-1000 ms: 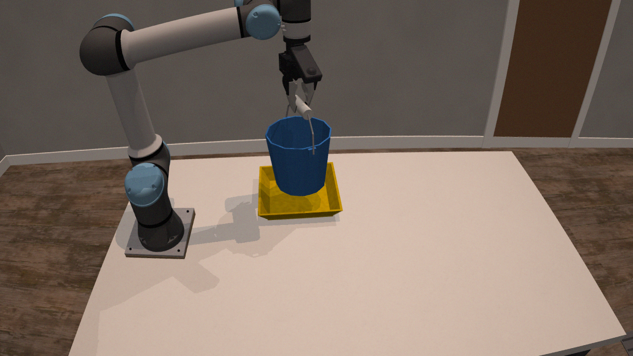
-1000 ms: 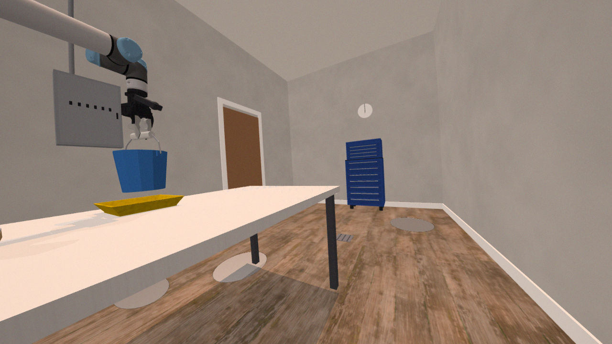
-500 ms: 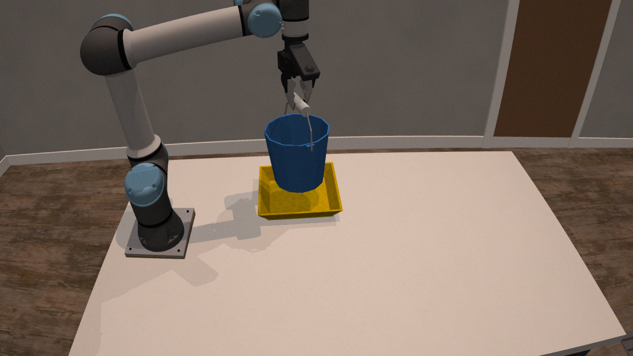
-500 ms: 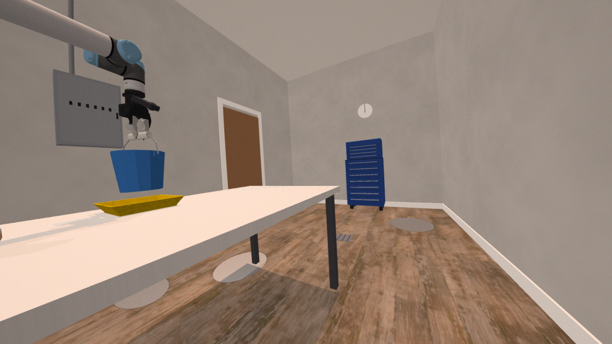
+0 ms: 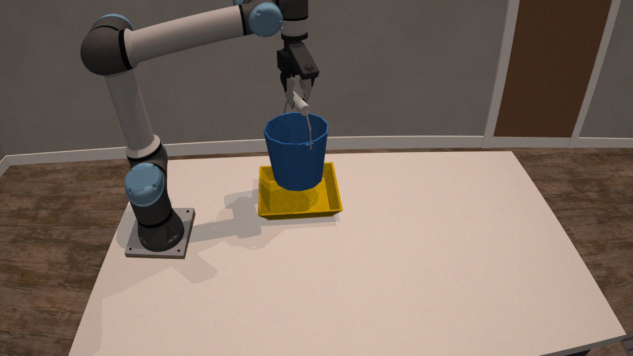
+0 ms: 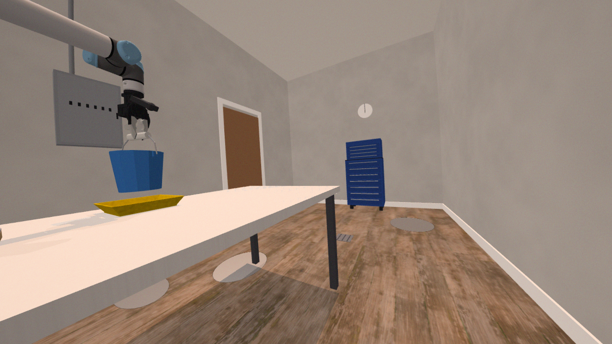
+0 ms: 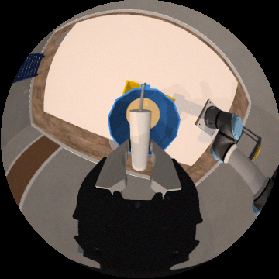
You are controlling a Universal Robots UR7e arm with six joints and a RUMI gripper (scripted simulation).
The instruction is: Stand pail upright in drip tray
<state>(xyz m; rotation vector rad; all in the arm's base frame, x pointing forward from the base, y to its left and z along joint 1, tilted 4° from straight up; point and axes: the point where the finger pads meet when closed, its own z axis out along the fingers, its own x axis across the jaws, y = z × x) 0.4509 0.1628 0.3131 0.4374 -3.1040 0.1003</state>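
A blue pail (image 5: pixel 295 155) (image 6: pixel 136 170) (image 7: pixel 170 116) hangs upright by its wire bail from my gripper (image 5: pixel 298 101) (image 6: pixel 140 135) (image 7: pixel 139 156). The gripper is shut on the white grip of the pail's handle (image 5: pixel 300 104) (image 7: pixel 139 136). A shallow yellow drip tray (image 5: pixel 292 204) (image 6: pixel 136 204) (image 7: pixel 129 86) lies on the white table (image 5: pixel 398 247) (image 6: pixel 192 213) straight below the pail. In the exterior view the pail's base hangs a small way above the tray's rim. In the wrist view the pail hides most of the tray.
The arm's base (image 5: pixel 155 230) (image 7: pixel 217 124) is bolted to the table left of the tray. A blue tool cabinet (image 6: pixel 364 173) stands by the far wall, and a grey panel (image 6: pixel 85 111) hangs on the wall behind the arm.
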